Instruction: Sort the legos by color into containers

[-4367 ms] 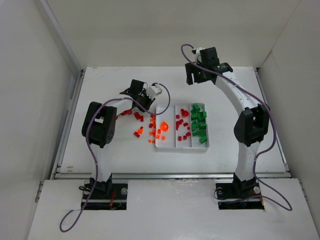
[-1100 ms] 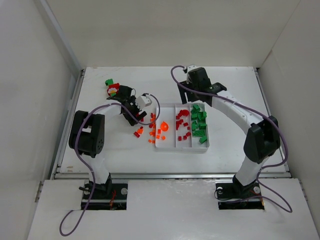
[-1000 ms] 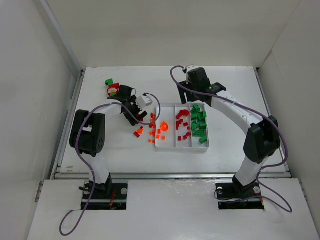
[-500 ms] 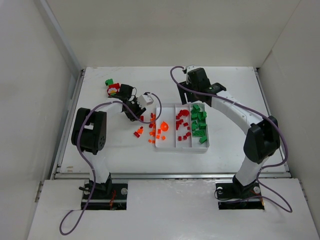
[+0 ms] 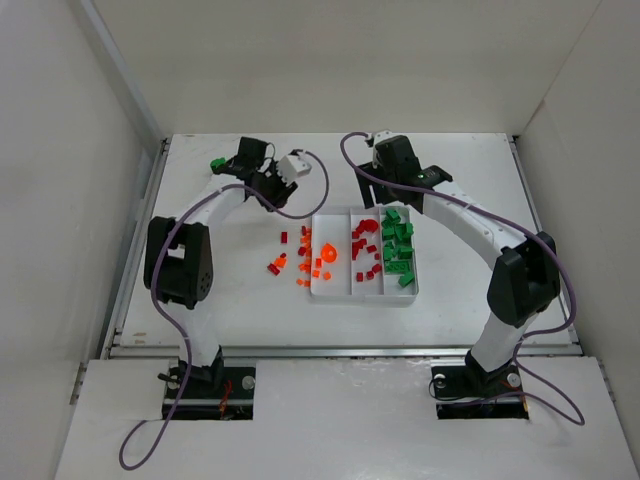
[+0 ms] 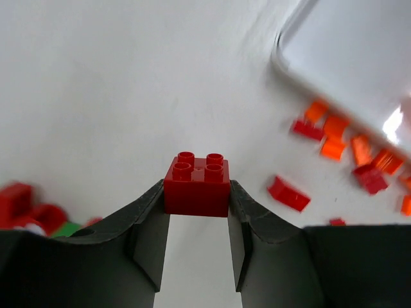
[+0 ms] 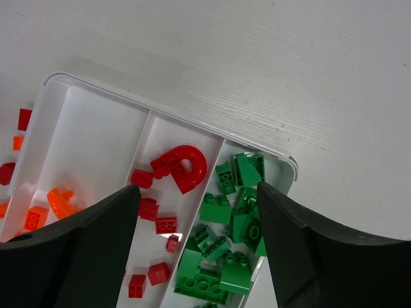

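My left gripper [image 6: 196, 212] is shut on a red four-stud brick [image 6: 196, 186] and holds it above the table. In the top view it [image 5: 262, 182] is left of the white tray [image 5: 316, 290]. My right gripper [image 7: 198, 244] is open and empty above the tray's far end [image 7: 282, 160]. The tray's left compartment holds orange legos [image 7: 58, 200], the middle one red legos [image 7: 183, 168] and the right one green legos [image 7: 221, 256]. Loose orange and red legos [image 5: 300, 262] lie on the table left of the tray.
A green brick [image 5: 216, 163] lies at the far left, with red pieces [image 6: 26, 205] beside it. The tray's corner [image 6: 302, 70] shows in the left wrist view. White walls enclose the table on three sides.
My left gripper has risen beside the tray with the red brick, and the arm now covers most of the small red and green pile at the far left. The right arm has held still over the last second.
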{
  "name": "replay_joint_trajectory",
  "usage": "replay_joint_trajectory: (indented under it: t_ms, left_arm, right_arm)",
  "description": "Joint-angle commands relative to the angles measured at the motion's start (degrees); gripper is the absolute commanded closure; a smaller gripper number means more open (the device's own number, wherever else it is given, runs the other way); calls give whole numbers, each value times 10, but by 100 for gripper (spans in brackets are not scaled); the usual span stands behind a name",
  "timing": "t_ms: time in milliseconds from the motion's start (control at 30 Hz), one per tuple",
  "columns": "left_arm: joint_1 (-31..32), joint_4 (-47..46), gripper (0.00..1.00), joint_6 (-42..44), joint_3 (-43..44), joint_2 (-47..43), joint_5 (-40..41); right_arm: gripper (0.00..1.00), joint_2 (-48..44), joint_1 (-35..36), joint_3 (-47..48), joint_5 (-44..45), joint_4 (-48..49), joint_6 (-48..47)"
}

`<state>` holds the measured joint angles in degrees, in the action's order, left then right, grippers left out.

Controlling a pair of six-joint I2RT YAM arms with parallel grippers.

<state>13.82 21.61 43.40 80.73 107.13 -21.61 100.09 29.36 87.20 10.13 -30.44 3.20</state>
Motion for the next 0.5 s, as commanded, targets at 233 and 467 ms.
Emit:
replay_joint_trajectory:
  t_ms: [233,467]
  left_arm:
    - [157,56,100,11,116,25,-137]
    - [230,5,100,11,99,55,-151]
  right_arm:
    - [18,-90,-57,-58,62,73,75]
    - [17,-118,-91,-90,34,92,45]
